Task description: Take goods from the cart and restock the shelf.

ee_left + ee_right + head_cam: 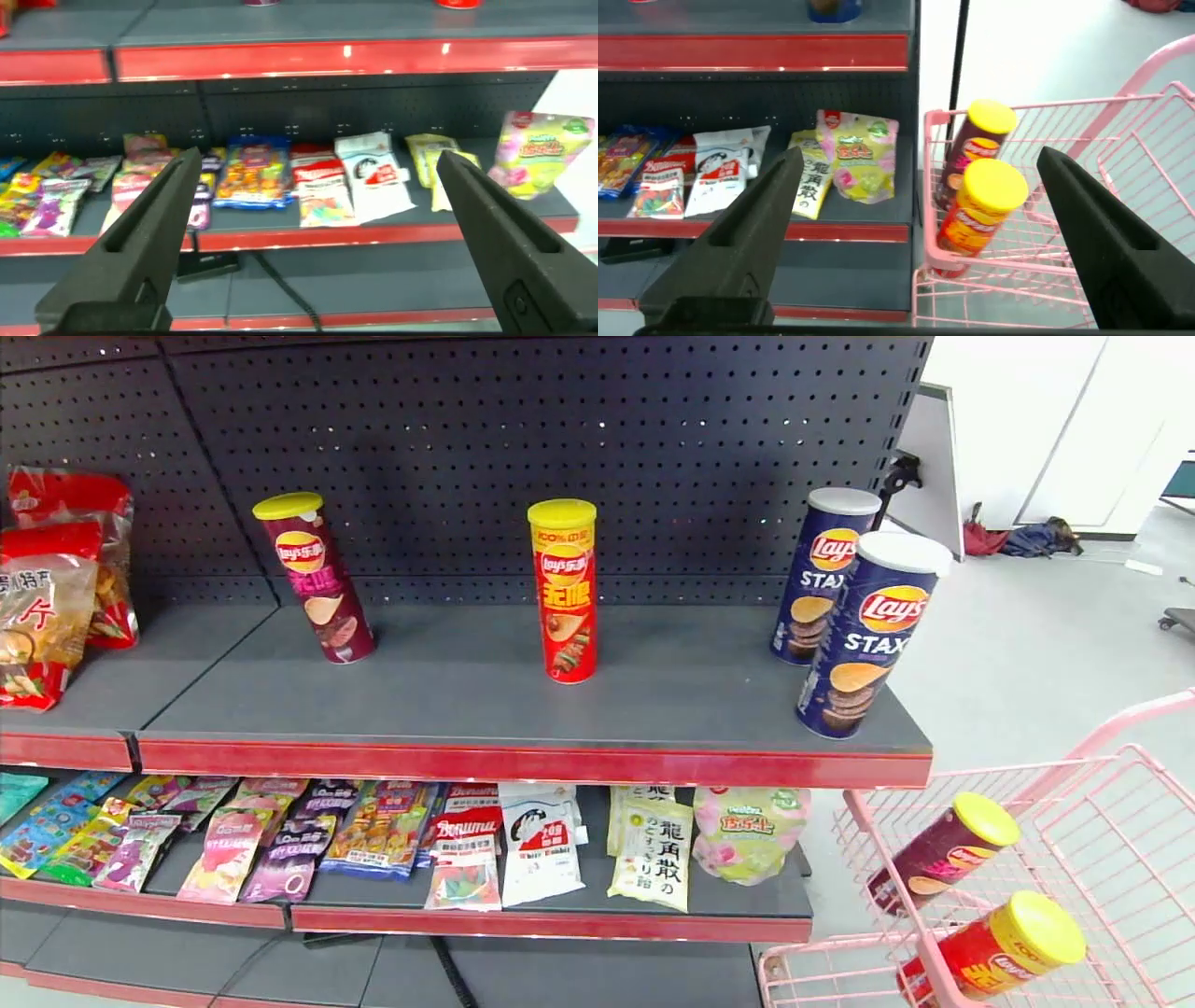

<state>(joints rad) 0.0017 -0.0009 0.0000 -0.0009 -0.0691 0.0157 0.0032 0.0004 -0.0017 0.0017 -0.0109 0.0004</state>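
Pick step judged in hand, nothing grasped yet. Left gripper [318, 163] is seen released, jaws wide, pointed at the lower shelf's snack packets [280, 177]. Right gripper [922, 159] is likewise released and empty, pointed at the pink cart [1139, 713], to the right of the shelf.

2 goods are left in the cart: a red can [994, 947] and a purple can [943, 851], both yellow-lidded, tilted against the wire wall, just beside each other.

4 cans are stood upright on the top shelf [467, 705]: 1 purple [317, 583], 1 red [564, 593], 2 blue [845, 616].

Next move is judged to fall to the right arm. The red can is nearer, so the jaws should be closed across its body, clear of the wire and the purple can. Placement beside the matching shelf can is likely.
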